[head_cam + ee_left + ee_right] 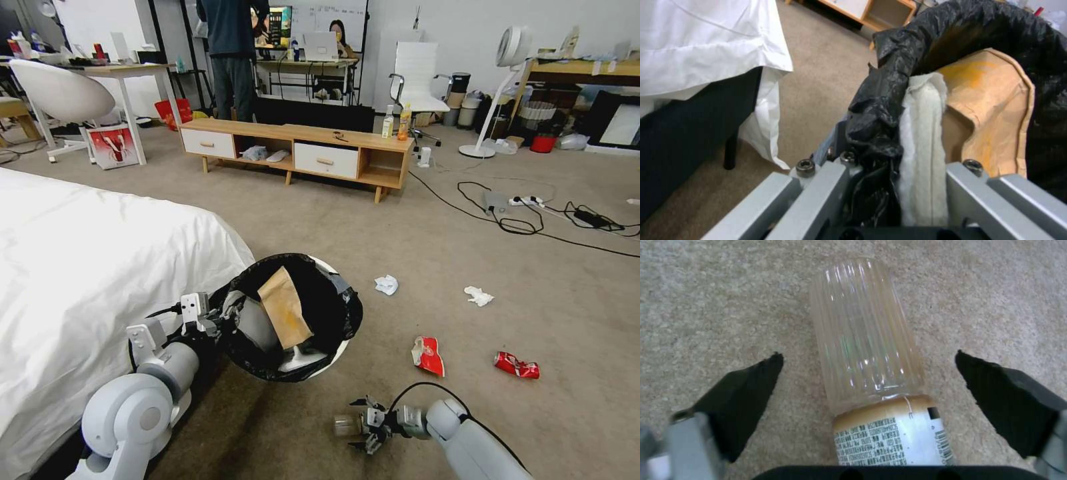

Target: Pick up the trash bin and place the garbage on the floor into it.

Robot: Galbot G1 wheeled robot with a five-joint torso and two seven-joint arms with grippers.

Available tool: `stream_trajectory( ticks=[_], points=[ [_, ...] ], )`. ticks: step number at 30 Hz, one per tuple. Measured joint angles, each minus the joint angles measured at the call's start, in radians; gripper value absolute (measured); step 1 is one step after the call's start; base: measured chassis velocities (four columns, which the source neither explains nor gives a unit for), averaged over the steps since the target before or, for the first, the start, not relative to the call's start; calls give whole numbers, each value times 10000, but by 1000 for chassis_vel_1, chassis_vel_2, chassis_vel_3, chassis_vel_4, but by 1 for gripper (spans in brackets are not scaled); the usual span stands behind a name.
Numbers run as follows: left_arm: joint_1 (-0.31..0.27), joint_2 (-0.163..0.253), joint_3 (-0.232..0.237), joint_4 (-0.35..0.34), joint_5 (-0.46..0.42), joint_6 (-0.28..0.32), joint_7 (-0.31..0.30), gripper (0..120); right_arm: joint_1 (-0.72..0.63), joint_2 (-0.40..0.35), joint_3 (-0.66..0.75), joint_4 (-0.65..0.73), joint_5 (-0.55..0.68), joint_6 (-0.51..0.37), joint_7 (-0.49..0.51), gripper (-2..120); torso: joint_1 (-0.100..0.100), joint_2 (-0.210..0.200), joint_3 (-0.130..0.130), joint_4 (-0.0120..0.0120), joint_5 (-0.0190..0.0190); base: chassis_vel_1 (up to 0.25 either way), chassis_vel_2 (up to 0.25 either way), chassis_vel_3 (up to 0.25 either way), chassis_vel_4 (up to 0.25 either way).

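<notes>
My left gripper [223, 320] is shut on the left rim of the trash bin [331, 355], a white bin with a black liner, held tilted beside the bed. In the left wrist view the left gripper [896, 173] clamps the black-bagged rim [880, 110]. A brown paper bag [285, 308] lies inside the bin. My right gripper [363, 427] is open and low over the floor [400, 233]. A small clear bottle [865, 340] with a white label lies between its fingers [746, 390], untouched. A snack wrapper [427, 355], a crushed red can [517, 365] and two tissues [387, 285] [479, 296] lie on the carpet.
A bed with a white sheet [87, 267] fills the left side. A low wooden cabinet [300, 150] with two upright drink bottles [396, 122] stands at the back. Black cables and a power strip [527, 207] cross the carpet at the right, near a standing fan [497, 87].
</notes>
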Motion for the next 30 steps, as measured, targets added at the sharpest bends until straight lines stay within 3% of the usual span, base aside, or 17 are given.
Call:
stream_trajectory(
  ticks=[16, 23, 30],
  points=[
    [66, 41, 64, -1, 20, -3, 4, 7, -657, 29, 555, -17, 638, 24, 118, 42, 0, -1, -1, -2, -2, 0, 0, 0, 0],
    [100, 31, 60, -55, 53, -3, 4, 7, -739, -8, 589, 87, 721, 28, 129, 30, 0, -1, -1, 1, 1, 0, 0, 0, 0],
    [138, 26, 28, -49, 51, -3, 4, 7, -802, -26, 767, 219, 819, -52, 170, 30, 0, -1, 0, 1, 3, 0, 0, 0, 0]
  ],
)
